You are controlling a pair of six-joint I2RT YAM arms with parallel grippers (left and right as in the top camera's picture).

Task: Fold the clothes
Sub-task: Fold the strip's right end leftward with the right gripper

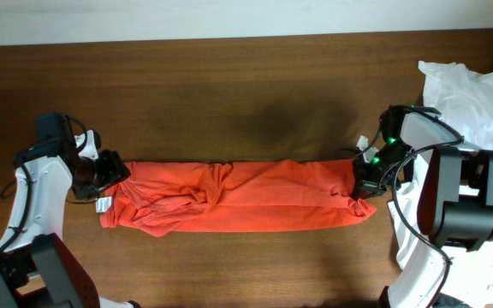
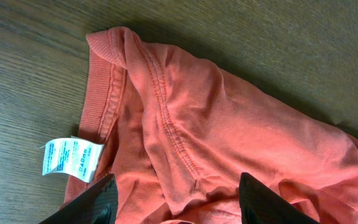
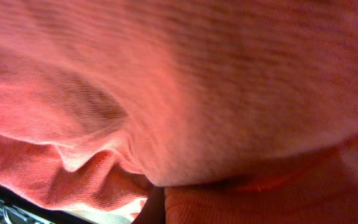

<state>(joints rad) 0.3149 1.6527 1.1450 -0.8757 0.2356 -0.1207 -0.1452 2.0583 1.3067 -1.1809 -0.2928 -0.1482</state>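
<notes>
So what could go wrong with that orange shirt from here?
The shirt lies bunched and creased in the middle, so a fold may trap wrinkles. Cloth fills the right wrist view, so the right gripper works nearly blind. The left gripper looks open, so its end could slip.

Robotics lab, wooden table (image 1: 246,94), robot arm (image 1: 456,192)

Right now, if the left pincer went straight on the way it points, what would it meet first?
The orange-red T-shirt. The left pincer is open, and the cloth lies right ahead of its fingers. Depth is unclear, but nothing else shows in between.
</notes>
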